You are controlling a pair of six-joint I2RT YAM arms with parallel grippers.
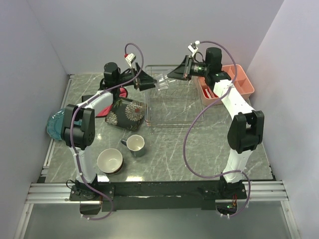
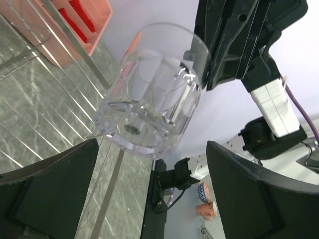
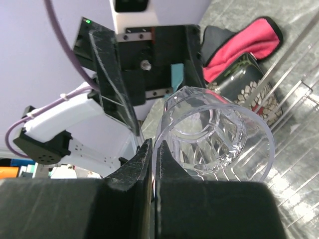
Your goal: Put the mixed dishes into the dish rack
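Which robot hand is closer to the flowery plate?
Left. The left gripper hangs open just beyond the far corner of the flowery plate. The right gripper is farther right, over the dish rack, pinching a clear glass.

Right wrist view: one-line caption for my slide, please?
The right gripper pinches a clear glass by its rim, facing the open left gripper, rack at right.

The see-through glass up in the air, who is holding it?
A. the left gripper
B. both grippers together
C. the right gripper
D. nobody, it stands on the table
C: the right gripper pinches the rim of the see-through glass between its fingers, while the left gripper is wide open, with its fingers clear of the glass.
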